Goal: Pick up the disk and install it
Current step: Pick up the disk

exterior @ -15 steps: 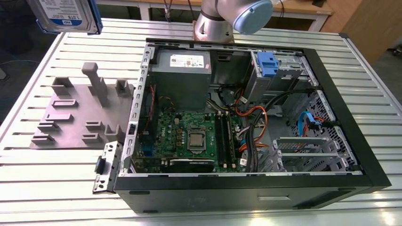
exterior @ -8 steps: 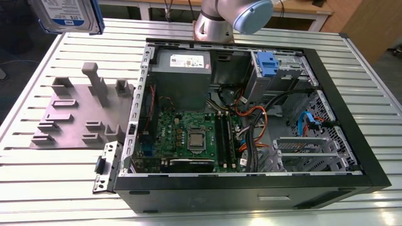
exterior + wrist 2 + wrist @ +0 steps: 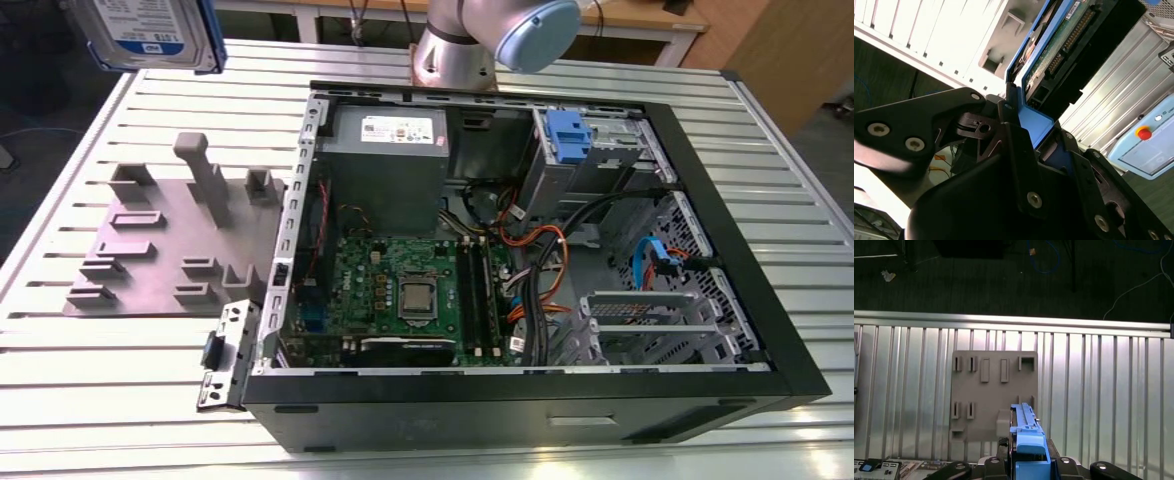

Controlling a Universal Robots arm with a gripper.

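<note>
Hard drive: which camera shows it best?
The second wrist view: the hard drive shows its circuit-board side, its blue carrier pinched in the gripper. The exterior view catches its labelled face; the first wrist view sees it edge-on.

One disk (image 3: 147, 32), one computer case (image 3: 507, 405).

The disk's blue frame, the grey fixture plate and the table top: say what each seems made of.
The blue frame of the disk: likely moulded plastic; uniform colour, smooth, slightly glossy.
The grey fixture plate: probably matte plastic, perhaps printed; flat dull grey, no glints.
The table top: metal, likely aluminium; ribbed slats with a bright brushed sheen.
</note>
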